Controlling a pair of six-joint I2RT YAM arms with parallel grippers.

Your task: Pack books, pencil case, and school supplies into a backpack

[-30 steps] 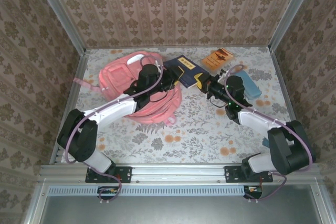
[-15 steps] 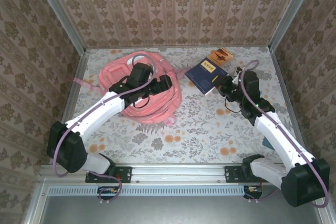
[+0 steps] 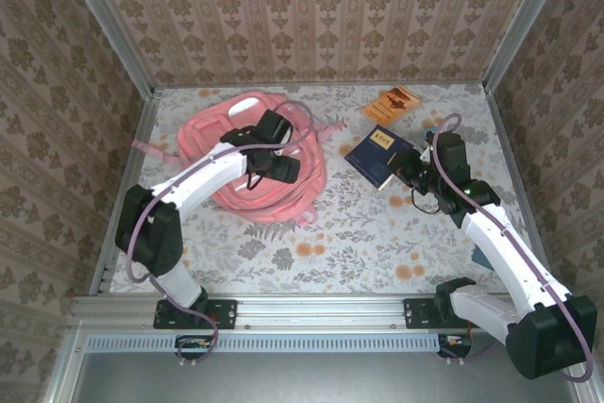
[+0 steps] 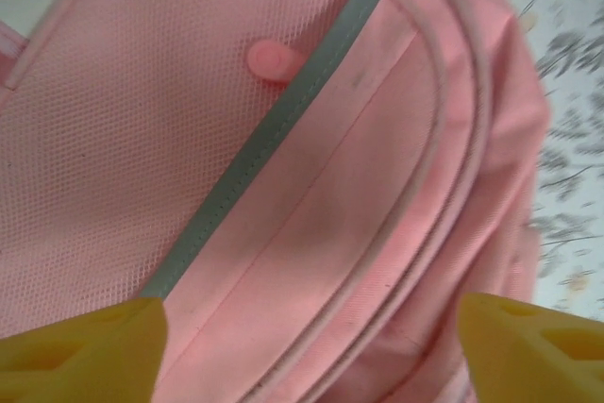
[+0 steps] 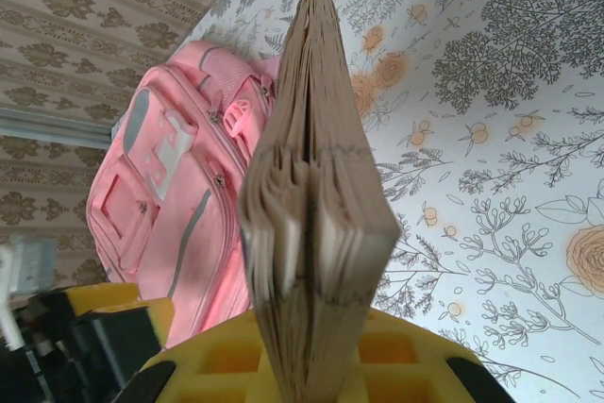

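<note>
Compared with a second ago, we see that the right gripper point(image 3: 396, 173), clenched on the navy book point(image 3: 376, 150), has drawn back from the backpack point(image 3: 208, 134). The book now sits to its right, near the orange booklet point(image 3: 392, 103), so we judge that nothing is packed yet. The left gripper point(image 3: 276, 165) has shifted over the backpack and is released, holding nothing. The right wrist view gives us the page edges pinched between the yellow fingers point(image 5: 222, 356), a detail too small from above, and the left wrist view gives the pink mesh below.
</note>
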